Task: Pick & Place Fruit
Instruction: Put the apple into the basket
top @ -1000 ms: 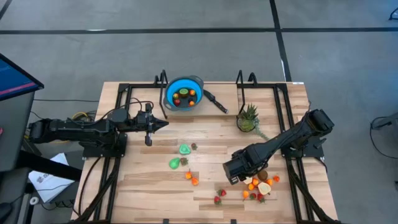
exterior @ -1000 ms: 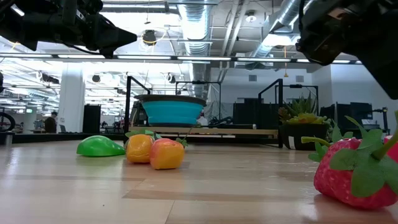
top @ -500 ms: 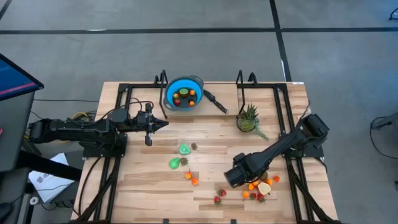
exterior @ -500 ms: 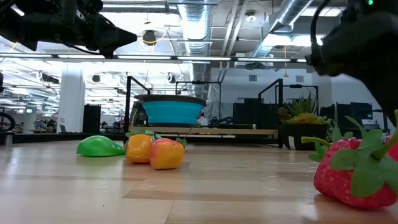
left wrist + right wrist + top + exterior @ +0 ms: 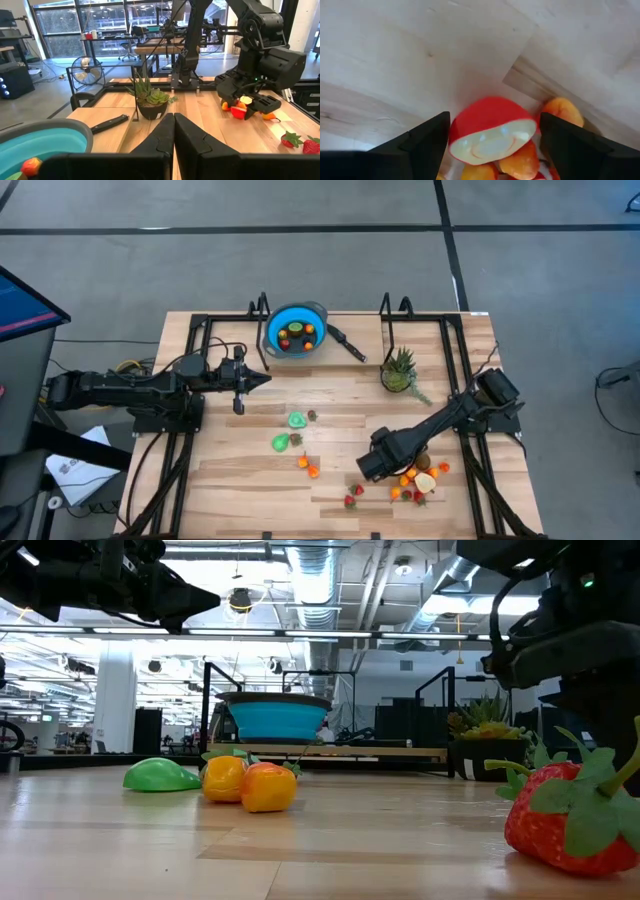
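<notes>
While the left claw (image 5: 262, 379) waits shut near the blue bowl (image 5: 296, 331), the right claw (image 5: 368, 465) hangs wide over the fruit pile (image 5: 415, 480) at the table's (image 5: 230, 450) near right

High view: green fruits (image 5: 289, 431) and orange pieces (image 5: 308, 466) lie mid-table, strawberries (image 5: 353, 496) nearer the front edge. Low view: a strawberry (image 5: 568, 815) sits close on the right, two orange fruits (image 5: 248, 783) touching beside a green one (image 5: 160, 776). Left wrist view: its dark fingers (image 5: 165, 135) meet, a potted plant (image 5: 150, 97) beyond. Right wrist view: spread fingers (image 5: 427, 137) flank a red cut fruit half (image 5: 491, 130) among orange pieces (image 5: 562, 112)
</notes>
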Controlling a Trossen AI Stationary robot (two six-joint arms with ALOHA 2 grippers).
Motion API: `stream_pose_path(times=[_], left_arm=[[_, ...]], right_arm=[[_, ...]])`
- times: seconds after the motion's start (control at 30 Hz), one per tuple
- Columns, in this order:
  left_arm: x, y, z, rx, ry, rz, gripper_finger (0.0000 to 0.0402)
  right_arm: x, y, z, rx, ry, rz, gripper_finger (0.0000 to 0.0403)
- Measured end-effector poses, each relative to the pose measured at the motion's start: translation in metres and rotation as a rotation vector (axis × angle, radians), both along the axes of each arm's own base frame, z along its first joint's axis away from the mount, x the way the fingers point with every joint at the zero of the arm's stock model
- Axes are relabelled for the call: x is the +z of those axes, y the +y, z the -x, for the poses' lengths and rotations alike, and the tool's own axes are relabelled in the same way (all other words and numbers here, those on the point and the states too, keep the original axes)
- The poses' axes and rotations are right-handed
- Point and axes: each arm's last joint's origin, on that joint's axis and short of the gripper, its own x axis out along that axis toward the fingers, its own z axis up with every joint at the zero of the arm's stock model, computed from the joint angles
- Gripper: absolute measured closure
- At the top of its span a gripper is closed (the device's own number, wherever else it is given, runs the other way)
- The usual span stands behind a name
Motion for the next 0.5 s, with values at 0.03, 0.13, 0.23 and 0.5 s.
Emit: stream_pose_path(times=[0.03, 0.13, 0.23, 0.5], left_arm=[[0.0, 0.0, 0.0, 0.0, 0.0, 0.0, 0.0399], [0.0, 0.0, 0.0, 0.0, 0.0, 0.0, 0.0399], [0.0, 0.0, 0.0, 0.0, 0.0, 0.0, 0.0399], [0.0, 0.0, 0.0, 0.0, 0.0, 0.0, 0.0399]], right_arm=[[0.0, 0.0002, 0.0, 0.006, -0.001, -0.001, 0.0101], [0.0, 0.0005, -0.0008, 0.005, -0.008, -0.005, 0.0101], [-0.0001, 0.0008, -0.0009, 0.008, -0.01, -0.007, 0.0101], [0.0, 0.0027, -0.0006, 0.088, -0.017, -0.022, 0.0101]])
